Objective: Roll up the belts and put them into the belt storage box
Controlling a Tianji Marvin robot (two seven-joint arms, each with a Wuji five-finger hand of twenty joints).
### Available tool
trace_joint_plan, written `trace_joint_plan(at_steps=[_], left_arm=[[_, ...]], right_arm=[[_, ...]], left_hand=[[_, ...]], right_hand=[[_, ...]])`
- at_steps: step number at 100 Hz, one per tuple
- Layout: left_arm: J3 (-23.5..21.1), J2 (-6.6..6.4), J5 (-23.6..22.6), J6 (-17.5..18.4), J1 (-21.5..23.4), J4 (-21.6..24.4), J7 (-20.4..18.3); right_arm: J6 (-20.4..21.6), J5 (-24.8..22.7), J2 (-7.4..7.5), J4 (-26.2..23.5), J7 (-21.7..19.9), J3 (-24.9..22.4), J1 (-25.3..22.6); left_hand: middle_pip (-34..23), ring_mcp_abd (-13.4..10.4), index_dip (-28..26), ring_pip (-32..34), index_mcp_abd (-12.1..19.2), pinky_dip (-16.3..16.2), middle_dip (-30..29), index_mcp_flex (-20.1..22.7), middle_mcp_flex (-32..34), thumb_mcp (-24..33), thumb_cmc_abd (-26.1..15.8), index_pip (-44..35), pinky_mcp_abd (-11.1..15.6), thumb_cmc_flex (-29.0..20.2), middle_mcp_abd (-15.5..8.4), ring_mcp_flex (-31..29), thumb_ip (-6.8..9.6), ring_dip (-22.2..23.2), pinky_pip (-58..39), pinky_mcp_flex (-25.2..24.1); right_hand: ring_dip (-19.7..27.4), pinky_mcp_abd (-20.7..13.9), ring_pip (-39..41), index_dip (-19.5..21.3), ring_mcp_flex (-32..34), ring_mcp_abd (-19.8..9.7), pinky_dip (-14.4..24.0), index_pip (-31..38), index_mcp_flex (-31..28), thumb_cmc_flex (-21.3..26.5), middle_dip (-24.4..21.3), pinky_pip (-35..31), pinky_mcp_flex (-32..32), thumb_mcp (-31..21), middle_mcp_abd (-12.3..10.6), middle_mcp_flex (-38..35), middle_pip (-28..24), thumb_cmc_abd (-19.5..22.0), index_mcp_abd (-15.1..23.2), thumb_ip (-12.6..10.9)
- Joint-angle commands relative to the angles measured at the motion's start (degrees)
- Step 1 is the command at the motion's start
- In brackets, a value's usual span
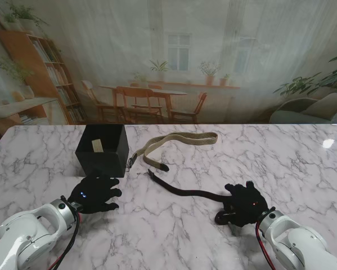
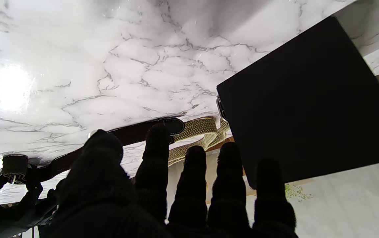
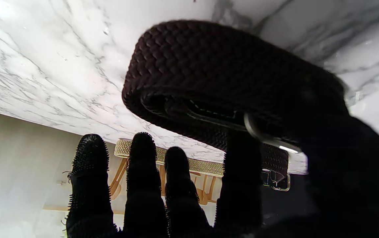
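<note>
Our right hand (image 1: 245, 205) is part open around the rolled buckle end of the dark belt (image 1: 182, 191), whose free length runs leftward across the table's middle toward the storage box (image 1: 102, 151), beside which our left hand (image 1: 95, 194) rests, fingers spread and empty.

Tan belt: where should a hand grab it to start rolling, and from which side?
Take the tan belt at its buckle end, which lies flat beside the black box. That end is free and nearest the left hand, so I'd come down from above with it. The strap doubles back on itself, so a mid-strap grip would probably drag both runs.
</note>
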State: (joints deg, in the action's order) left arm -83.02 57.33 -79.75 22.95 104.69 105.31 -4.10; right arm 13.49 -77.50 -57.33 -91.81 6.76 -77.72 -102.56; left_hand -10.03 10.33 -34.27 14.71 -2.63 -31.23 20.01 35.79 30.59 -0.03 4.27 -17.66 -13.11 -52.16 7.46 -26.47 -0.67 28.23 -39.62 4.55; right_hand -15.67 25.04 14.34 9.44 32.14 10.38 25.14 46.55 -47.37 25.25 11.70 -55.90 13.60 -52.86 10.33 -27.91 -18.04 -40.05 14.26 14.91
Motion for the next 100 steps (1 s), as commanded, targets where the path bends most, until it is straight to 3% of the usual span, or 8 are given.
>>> trace_joint_plan(at_steps=[1,35,66,76,80,83,91,100], left_arm=[[0.1,0.04,-0.1,-0.1,0.2,-0.1,-0.8],[0.2,0.02,0.0,0.0,0.1,-0.2,-1.0],[0.2,0.02,0.0,-0.1,0.1,-0.3,-1.0],[0.2,0.02,0.0,-0.1,0.1,-0.3,-1.0],[0.2,0.02,0.0,-0.1,0.1,-0.2,-1.1],[0.2,0.02,0.0,-0.1,0.2,-0.2,-1.1],[0.1,0.02,0.0,-0.1,0.2,-0.2,-1.3],[0.1,0.01,0.0,-0.1,0.2,-0.1,-1.4]], right_arm=[[-0.6,1.0,-0.26,0.9,-0.9,0.4,-0.2],[-1.1,3.7,-0.73,2.2,1.2,1.0,0.3],[-0.7,4.0,-0.82,3.6,4.4,1.6,1.3],[-0.8,3.8,-0.79,4.0,5.2,1.9,1.6],[-0.8,3.8,-0.8,4.2,5.4,2.0,1.7],[-0.8,3.9,-0.81,4.3,5.5,2.0,1.8],[-1.2,4.5,-0.95,4.6,5.8,2.3,1.9],[-1.6,4.6,-0.98,4.7,6.1,2.4,2.0]], left_hand=[[1.5,1.2,-0.3,-1.8,-0.7,0.5,-0.7,1.0,-1.4,-1.0,-1.9,-0.4,-2.3,1.2,1.4,1.1,-0.01,-0.6,2.0,-1.1],[1.5,1.2,-0.3,-1.8,-0.7,0.5,-0.7,1.0,-1.4,-1.0,-2.0,-0.4,-2.2,1.3,1.3,1.1,-0.02,-0.6,2.0,-1.1],[1.5,1.2,-0.2,-1.8,-0.7,0.5,-0.7,1.1,-1.4,-1.0,-1.9,-0.5,-2.2,1.2,1.3,1.1,-0.01,-0.6,2.1,-1.1],[1.5,1.2,-0.2,-1.8,-0.8,0.5,-0.7,1.1,-1.3,-1.0,-1.9,-0.5,-2.3,1.1,1.3,1.0,-0.01,-0.6,2.1,-1.0],[1.4,1.2,-0.2,-1.8,-0.7,0.5,-0.7,1.1,-1.3,-1.0,-1.9,-0.5,-2.3,1.2,1.3,1.0,-0.02,-0.6,2.1,-1.1],[1.5,1.2,-0.2,-1.8,-0.7,0.5,-0.7,1.1,-1.3,-1.0,-1.9,-0.5,-2.3,1.2,1.3,1.0,-0.02,-0.6,2.1,-1.1],[1.5,1.2,-0.2,-1.8,-0.6,0.5,-0.7,1.1,-1.3,-1.0,-1.9,-0.5,-2.3,1.1,1.3,1.0,-0.01,-0.6,2.1,-1.1],[1.5,1.2,-0.1,-1.8,-0.7,0.5,-0.7,1.1,-1.3,-1.0,-1.9,-0.4,-2.3,1.3,1.4,1.0,-0.03,-0.6,2.1,-1.1]], right_hand=[[2.0,3.3,-2.2,1.0,1.4,1.8,-1.2,12.6,-7.9,2.5,-0.5,0.8,0.0,-2.2,-0.7,-2.2,0.7,3.7,3.5,-0.7],[-0.8,-0.2,1.9,2.4,16.2,-6.3,-0.4,12.9,-7.5,4.1,2.2,-3.9,6.6,-1.5,-8.4,-33.2,-5.0,6.2,-0.9,-0.9],[-9.6,-10.6,12.9,5.3,31.7,-10.2,3.6,10.2,0.6,6.1,16.7,-16.4,17.8,-1.9,-11.7,-50.3,-20.4,8.3,-3.0,-0.9],[-11.5,-10.8,15.7,0.1,35.0,-10.6,3.0,2.6,6.9,6.4,18.3,-17.4,19.0,-3.7,-12.7,-54.9,-24.0,8.9,-6.8,-1.2],[-12.1,-10.4,15.9,2.5,35.8,-10.4,2.1,-10.0,9.7,4.4,18.6,-17.7,19.0,-6.0,-12.5,-55.5,-25.2,11.1,-9.0,-6.9],[-12.4,-10.1,16.4,3.0,36.7,-10.1,1.8,-14.6,15.1,4.4,19.2,-17.8,19.1,-6.5,-12.3,-55.7,-26.9,11.6,-9.5,-8.2],[-12.6,-9.4,17.4,3.0,38.7,-9.2,1.7,-14.0,25.3,5.6,19.5,-17.9,19.2,-6.4,-12.0,-55.7,-30.8,12.1,-8.7,-8.5],[-12.5,-8.4,19.0,3.1,41.8,-8.0,1.3,-11.6,29.0,7.3,19.7,-18.0,20.4,-7.7,-11.6,-55.9,-35.9,12.4,-5.3,-9.1]])
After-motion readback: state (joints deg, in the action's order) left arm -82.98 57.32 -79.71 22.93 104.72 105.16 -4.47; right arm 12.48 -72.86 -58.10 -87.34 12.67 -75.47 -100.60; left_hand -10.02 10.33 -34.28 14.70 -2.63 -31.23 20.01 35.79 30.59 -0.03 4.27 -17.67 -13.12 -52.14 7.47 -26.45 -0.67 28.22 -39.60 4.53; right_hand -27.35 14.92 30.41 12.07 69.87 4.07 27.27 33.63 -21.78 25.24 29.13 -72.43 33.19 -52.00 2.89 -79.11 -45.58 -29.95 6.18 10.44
